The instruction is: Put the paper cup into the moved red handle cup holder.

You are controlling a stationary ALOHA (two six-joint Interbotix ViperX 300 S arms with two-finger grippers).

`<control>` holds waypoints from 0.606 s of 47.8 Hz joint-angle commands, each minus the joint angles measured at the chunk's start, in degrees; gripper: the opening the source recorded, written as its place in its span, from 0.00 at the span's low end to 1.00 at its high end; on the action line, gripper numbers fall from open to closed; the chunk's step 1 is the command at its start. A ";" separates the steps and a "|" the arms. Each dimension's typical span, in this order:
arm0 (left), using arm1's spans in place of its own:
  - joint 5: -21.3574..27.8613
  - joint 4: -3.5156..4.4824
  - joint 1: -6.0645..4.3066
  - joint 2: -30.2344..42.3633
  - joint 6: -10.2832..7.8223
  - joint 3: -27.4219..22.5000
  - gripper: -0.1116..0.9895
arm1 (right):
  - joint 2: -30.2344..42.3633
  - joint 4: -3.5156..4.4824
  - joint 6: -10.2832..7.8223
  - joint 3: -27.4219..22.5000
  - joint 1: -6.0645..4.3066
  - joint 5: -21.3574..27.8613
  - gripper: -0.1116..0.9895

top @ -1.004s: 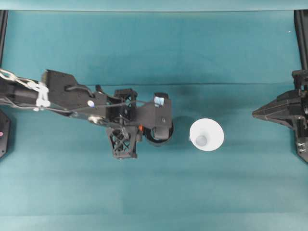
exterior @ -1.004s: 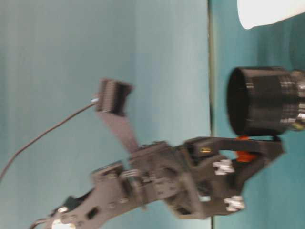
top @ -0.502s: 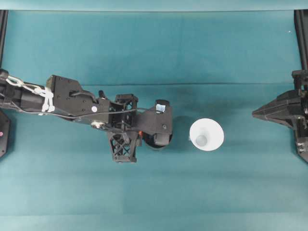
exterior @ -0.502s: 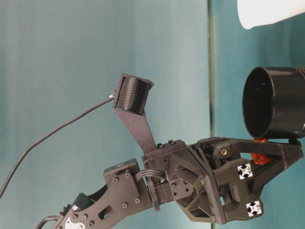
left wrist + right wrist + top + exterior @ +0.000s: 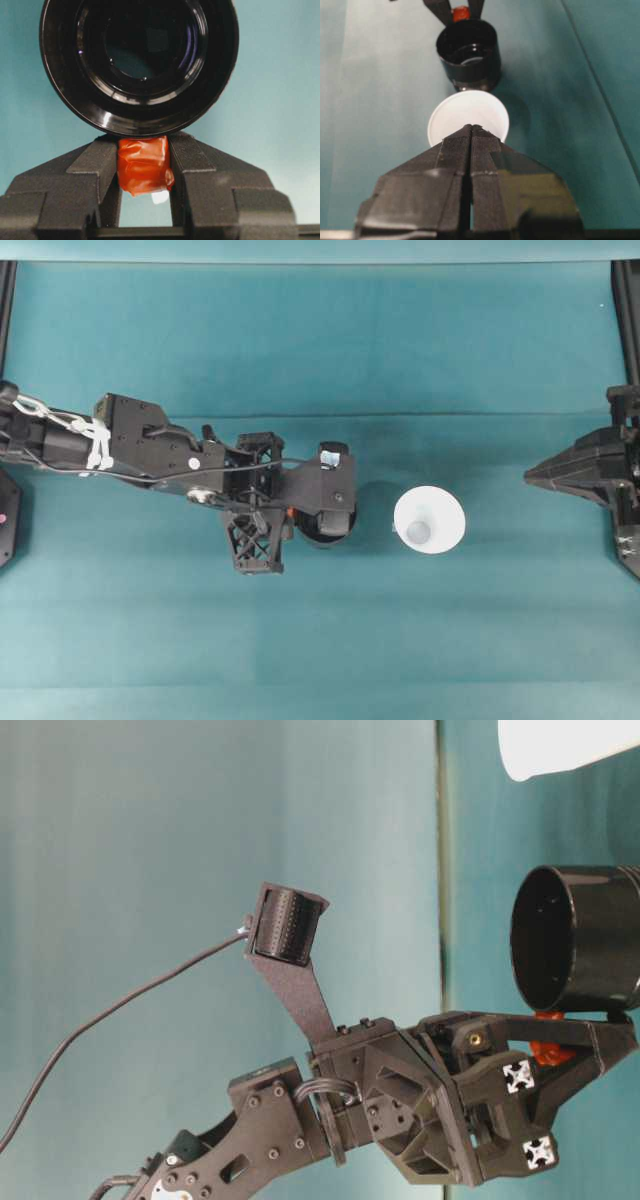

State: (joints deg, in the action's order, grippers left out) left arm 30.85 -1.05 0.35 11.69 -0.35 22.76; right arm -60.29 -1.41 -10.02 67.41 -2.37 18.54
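The red handle cup holder (image 5: 328, 530) is a glossy black cup left of the table's centre, partly under my left wrist. My left gripper (image 5: 297, 512) is shut on its red-orange handle (image 5: 144, 165), pinched between both fingers (image 5: 95, 165). The holder's open mouth (image 5: 139, 65) faces up. The handle (image 5: 548, 1050) and black holder (image 5: 575, 952) also show from table level. The white paper cup (image 5: 429, 520) stands upright just right of the holder, a small gap between them. My right gripper (image 5: 530, 477) hangs shut at the right edge, well clear of the cup (image 5: 465, 112).
Teal cloth covers the table (image 5: 320, 640). Black frame posts stand at the far left (image 5: 6, 300) and far right (image 5: 628, 300) edges. Open cloth lies in front of and behind both cups.
The left arm has shifted slightly, and the holder in its grip has sunk a little towards the table, mostly in the first half second. Paper cup and right gripper have not moved.
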 commanded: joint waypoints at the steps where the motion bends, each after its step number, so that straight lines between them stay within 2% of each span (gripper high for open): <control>1: -0.53 -0.18 0.00 -0.35 -0.09 -0.18 0.35 | 0.44 0.09 -0.26 -0.35 -0.09 -0.26 0.01; 16: -0.53 -0.18 0.18 -0.35 -0.09 -0.26 0.37 | 0.35 0.09 -0.26 -0.26 -0.09 -0.26 0.01; 17: -0.53 -0.18 0.18 -0.35 -0.09 -0.18 0.40 | 0.44 0.09 -0.26 -0.26 -0.09 -0.18 0.01; 25: -0.53 -0.18 0.18 -0.35 -0.18 -0.18 0.86 | 0.44 0.09 -0.18 -0.26 -0.09 -0.26 0.01; 27: -0.53 -0.18 0.18 -0.35 -0.26 -0.18 0.93 | 0.44 0.09 -0.26 -0.26 -0.09 -0.26 0.01; 29: -0.53 -0.18 0.18 -0.35 -0.26 -0.18 0.95 | 0.44 0.09 -0.26 -0.26 -0.09 -0.26 0.01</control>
State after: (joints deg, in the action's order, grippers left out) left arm 30.67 -1.14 0.53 11.78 -0.53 22.85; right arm -60.29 -1.41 -10.02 67.59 -2.37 18.63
